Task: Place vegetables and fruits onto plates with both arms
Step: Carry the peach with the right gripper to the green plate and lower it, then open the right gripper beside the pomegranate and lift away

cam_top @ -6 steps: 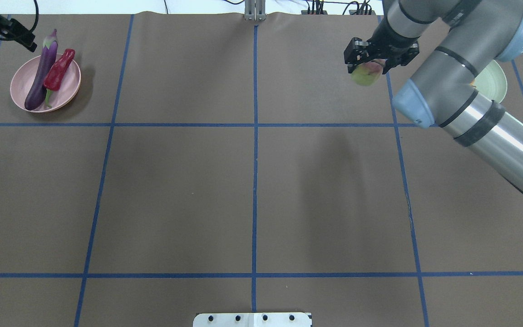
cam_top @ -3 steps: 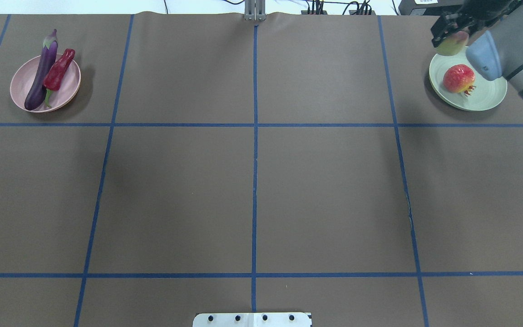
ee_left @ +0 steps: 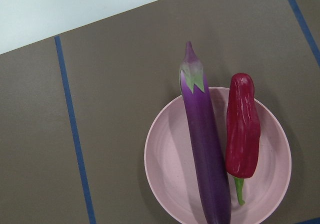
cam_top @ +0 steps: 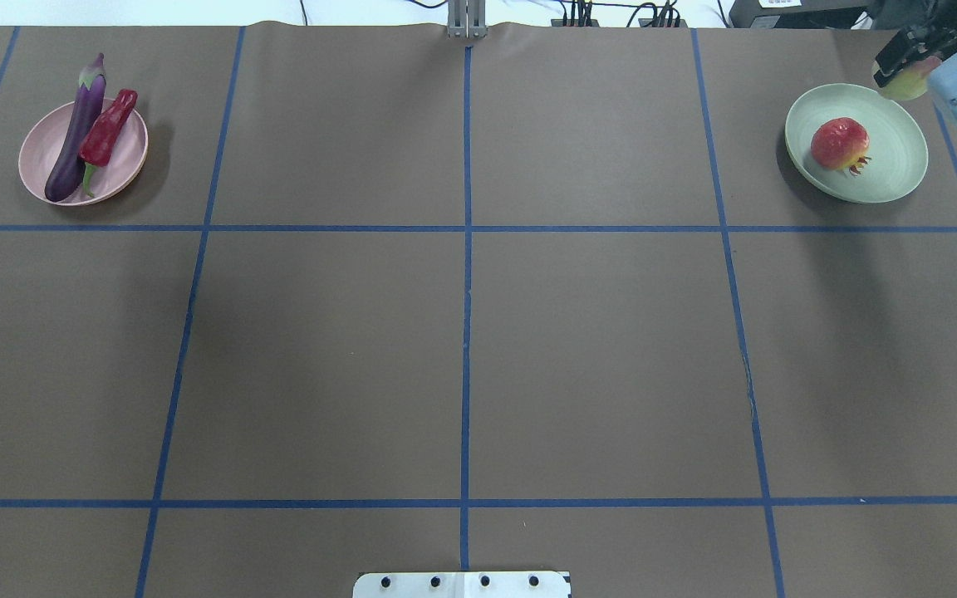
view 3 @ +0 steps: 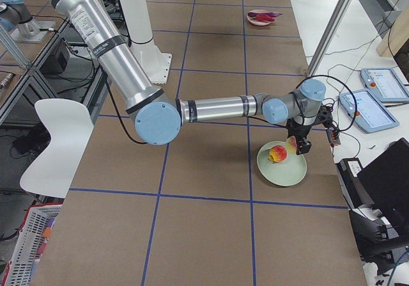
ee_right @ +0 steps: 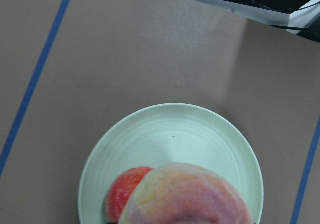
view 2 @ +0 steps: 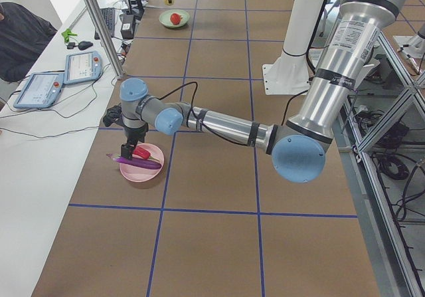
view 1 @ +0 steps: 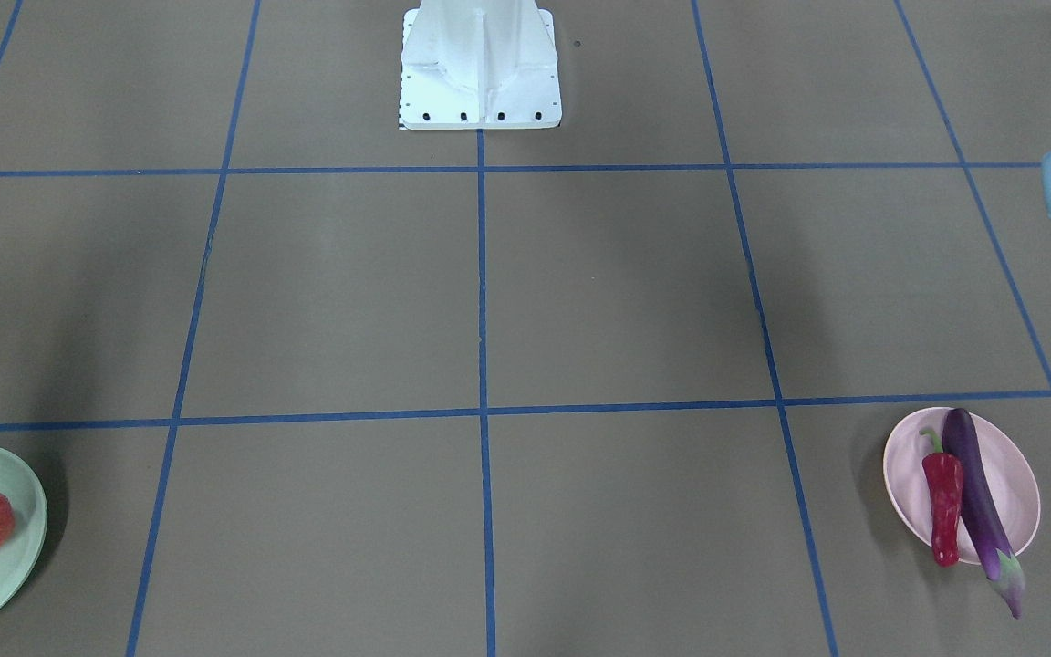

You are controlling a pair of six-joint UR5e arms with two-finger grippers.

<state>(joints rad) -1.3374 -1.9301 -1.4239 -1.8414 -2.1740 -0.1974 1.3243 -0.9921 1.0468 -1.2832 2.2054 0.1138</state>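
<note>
The purple eggplant (cam_top: 76,133) and red chili (cam_top: 109,129) lie side by side on the pink plate (cam_top: 128,154) at the far left, as the left wrist view shows: eggplant (ee_left: 205,149), chili (ee_left: 242,134). The pomegranate (cam_top: 838,143) lies on the mint green plate (cam_top: 894,154) at the far right. My right gripper (cam_top: 902,73) is shut on the peach (cam_top: 910,85) above the plate's far right rim; the peach (ee_right: 185,196) fills the bottom of the right wrist view. My left gripper (view 2: 129,152) hovers at the pink plate's outer side; it is open.
The white base block (cam_top: 462,584) stands at the table's near edge. A metal post (cam_top: 466,21) and cables sit at the far edge. Tablets (view 2: 80,68) lie on the white side bench beyond the table.
My right arm has swung right with the peach, from left of the green plate to over its far right rim, uncovering the pomegranate. My left gripper has drawn back to the left edge.
</note>
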